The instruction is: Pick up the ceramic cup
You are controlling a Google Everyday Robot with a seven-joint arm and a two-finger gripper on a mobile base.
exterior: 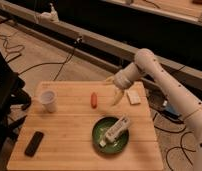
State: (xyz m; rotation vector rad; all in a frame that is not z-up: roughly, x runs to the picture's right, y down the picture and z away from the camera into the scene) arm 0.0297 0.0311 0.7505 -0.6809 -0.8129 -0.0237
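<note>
white ceramic cup [48,100] at left: stiff, fragile, slick; grasp its wall. your gripper [114,90] hangs well right, spread, empty.

White arm [166,85] reaches in from the right, elbow bent up high, forearm angling down and left. The gripper [113,90] hangs over the far-right part of the worktop [69,145], fingers [116,98] splayed apart, pointing down-left.

Single high view, angled down onto table [69,135]; end effector [114,91] right-of-centre.
</note>
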